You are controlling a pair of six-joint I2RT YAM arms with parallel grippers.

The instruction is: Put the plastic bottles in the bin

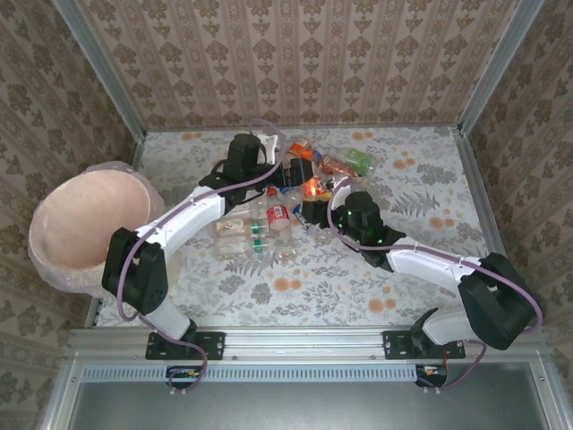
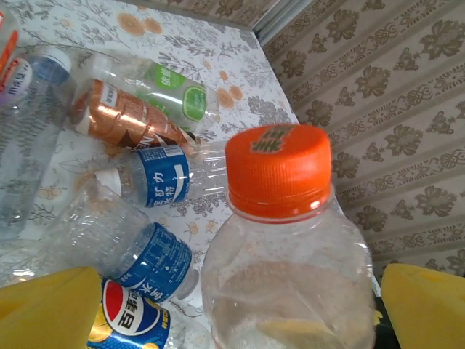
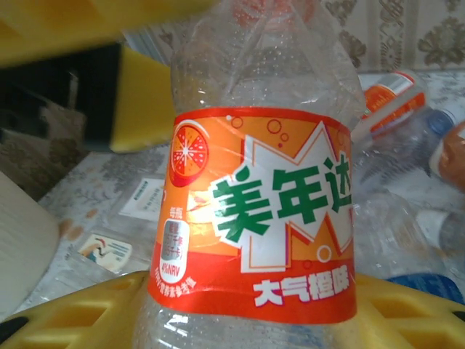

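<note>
A pale pink bin [image 1: 89,224] stands at the left edge of the table [image 1: 430,269]. Near the middle, towards the far side, the left gripper [image 2: 240,275] straddles an orange-capped bottle [image 2: 287,247], fingers spread and seemingly not touching it. The right gripper [image 3: 254,291] clamps that bottle's orange-labelled body. Other plastic bottles [image 1: 264,228] lie scattered on the table around it, the nearest ones close to the bin

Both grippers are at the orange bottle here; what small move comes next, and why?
Probably close the left gripper on the orange-capped bottle. Its fingers sit open either side of it, the right gripper seems to hold it off the table, and the bin stands to the left.
</note>
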